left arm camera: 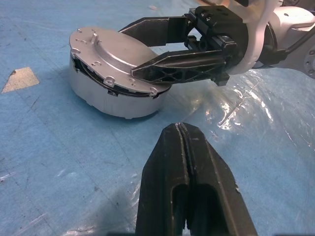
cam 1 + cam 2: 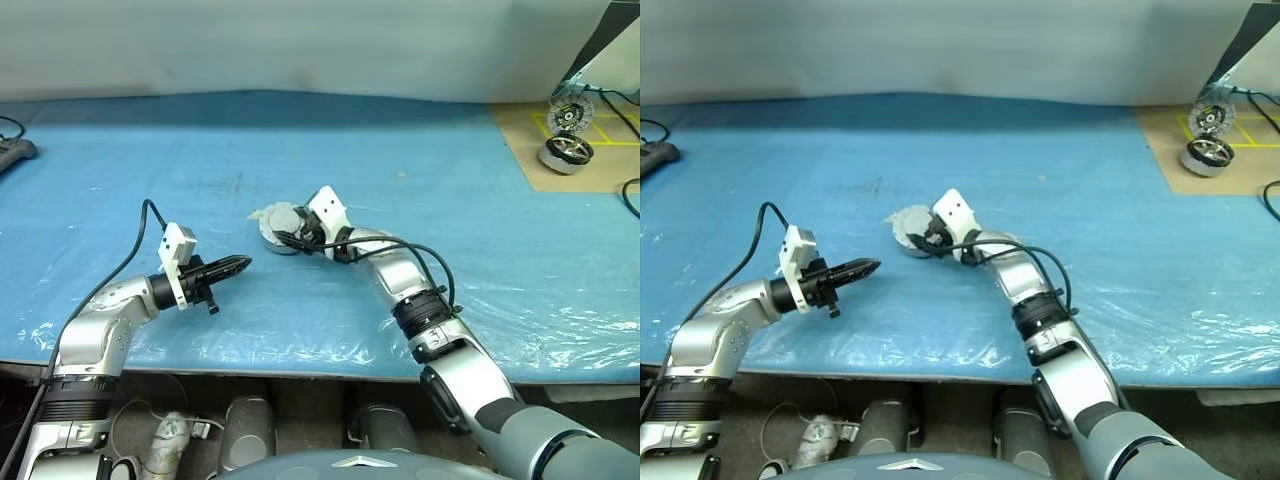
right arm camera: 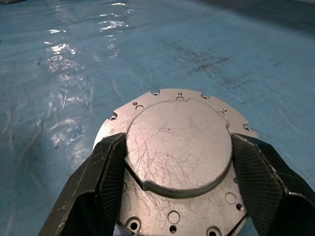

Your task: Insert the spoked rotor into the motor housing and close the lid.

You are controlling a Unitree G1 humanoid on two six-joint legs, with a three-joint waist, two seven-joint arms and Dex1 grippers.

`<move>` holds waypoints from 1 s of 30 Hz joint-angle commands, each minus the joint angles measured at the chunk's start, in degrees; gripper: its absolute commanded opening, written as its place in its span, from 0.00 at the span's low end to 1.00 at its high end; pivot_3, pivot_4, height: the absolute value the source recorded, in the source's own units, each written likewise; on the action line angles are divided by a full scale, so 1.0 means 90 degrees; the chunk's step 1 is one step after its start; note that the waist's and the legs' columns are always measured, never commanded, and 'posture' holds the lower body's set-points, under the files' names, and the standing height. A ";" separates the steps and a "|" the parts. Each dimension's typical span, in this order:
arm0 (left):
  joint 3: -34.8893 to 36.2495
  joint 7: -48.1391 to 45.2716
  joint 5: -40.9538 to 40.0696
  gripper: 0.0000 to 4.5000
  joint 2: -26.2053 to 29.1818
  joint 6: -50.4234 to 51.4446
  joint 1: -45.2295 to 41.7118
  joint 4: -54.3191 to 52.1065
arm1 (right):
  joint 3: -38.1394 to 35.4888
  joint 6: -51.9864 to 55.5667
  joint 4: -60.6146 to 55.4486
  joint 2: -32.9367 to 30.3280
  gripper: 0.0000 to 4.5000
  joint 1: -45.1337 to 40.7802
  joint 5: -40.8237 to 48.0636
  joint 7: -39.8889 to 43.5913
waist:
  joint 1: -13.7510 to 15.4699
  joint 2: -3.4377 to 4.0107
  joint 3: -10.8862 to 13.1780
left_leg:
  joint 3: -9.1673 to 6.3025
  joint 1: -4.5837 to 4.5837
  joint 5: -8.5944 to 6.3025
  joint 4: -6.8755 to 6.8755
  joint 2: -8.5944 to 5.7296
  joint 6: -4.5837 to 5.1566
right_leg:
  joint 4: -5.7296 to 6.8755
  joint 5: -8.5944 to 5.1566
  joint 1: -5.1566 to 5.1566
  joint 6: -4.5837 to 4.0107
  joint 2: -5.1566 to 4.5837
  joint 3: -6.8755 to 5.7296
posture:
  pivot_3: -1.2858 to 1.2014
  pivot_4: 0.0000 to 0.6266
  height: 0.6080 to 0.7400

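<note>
**Lid sits crooked on the drum**

Worktop (image 2: 120, 180) is covered in a blue sheet. On the left, the left hand (image 2: 238, 265) hangs just over the sheet with its two black fingers pressed together, holding nothing. It points at the motor housing (image 1: 106, 98), which stands near the middle of the worktop.

The lid (image 1: 115, 56) lies on top of the housing, but it is tilted, with a dark gap along one side. So it does not look shut yet. I cannot see if there is a spoked rotor under the lid.

The right hand (image 3: 172, 191) has one finger on each side of the lid's raised round middle. The fingers stand apart and look very close to it; I cannot tell if they squeeze it.

The lid looks hard, smooth and likely heavy for its size. It may slip, so hold it by the edges and press it down flat.

Far to the right, two other round motor parts (image 2: 567, 150) sit on a brown board.
</note>
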 commanded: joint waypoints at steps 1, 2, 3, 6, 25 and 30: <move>-0.0045 -0.0027 -0.0066 0.00 0.0007 -0.0061 -0.0061 -0.0112 | 0.0094 0.0120 -0.0217 -0.0026 0.66 0.0041 0.0006 0.0199 | 0.0000 0.0000 0.0000 | 0.0000 0.0000 0.0000 0.0000 0.0000 0.0000 | 0.0000 0.0000 0.0000 0.0000 0.0000 0.0000 | 0.52 0.24 1.00; -0.0054 -0.0029 -0.0088 0.00 -0.0003 -0.0040 -0.0076 -0.0122 | 0.0089 0.0121 -0.0213 -0.0063 0.66 -0.0007 -0.0028 0.0202 | 0.0000 0.0000 0.0000 | 0.0000 -0.0001 0.0000 0.0000 0.0000 0.0000 | -0.0001 0.0000 0.0000 0.0000 0.0000 0.0000 | 0.52 0.24 1.00; -0.0058 -0.0026 -0.0108 0.00 -0.0006 -0.0021 -0.0090 -0.0128 | 0.0075 0.0138 -0.0217 -0.0093 0.66 -0.0054 -0.0044 0.0209 | 0.0000 0.0000 0.0000 | 0.0000 -0.0001 0.0000 0.0000 -0.0001 0.0000 | -0.0001 0.0000 0.0000 0.0000 0.0000 0.0000 | 0.52 0.24 1.00; -0.0089 -0.0037 -0.0112 0.00 0.0014 -0.0020 -0.0139 -0.0096 | -0.0229 0.0742 -0.0685 -0.0125 0.66 -0.0247 0.0477 0.0550 | 0.0001 0.0000 0.0000 | 0.0000 -0.0002 0.0000 -0.0001 0.0000 0.0000 | -0.0001 0.0000 -0.0001 0.0000 0.0000 0.0000 | 0.52 0.24 1.00; -0.0228 -0.0054 -0.0086 0.00 -0.0033 -0.0036 -0.0234 -0.0006 | 0.0163 0.0878 -0.0214 -0.0379 0.66 0.0004 0.0136 0.0856 | -0.0006 -0.0001 -0.0001 | 0.0002 -0.0004 0.0000 -0.0005 0.0000 -0.0001 | -0.0004 -0.0001 -0.0006 -0.0002 0.0001 0.0002 | 0.52 0.24 1.00; -0.0214 -0.0006 -0.0109 0.00 -0.0083 -0.0016 -0.0247 0.0031 | 0.0065 0.0830 -0.0157 -0.0290 0.66 -0.0010 0.0122 0.0603 | -0.0010 -0.0001 -0.0001 | 0.0003 0.0019 -0.0001 -0.0005 0.0001 0.0002 | 0.0000 -0.0001 0.0011 -0.0002 0.0001 0.0004 | 0.52 0.24 1.00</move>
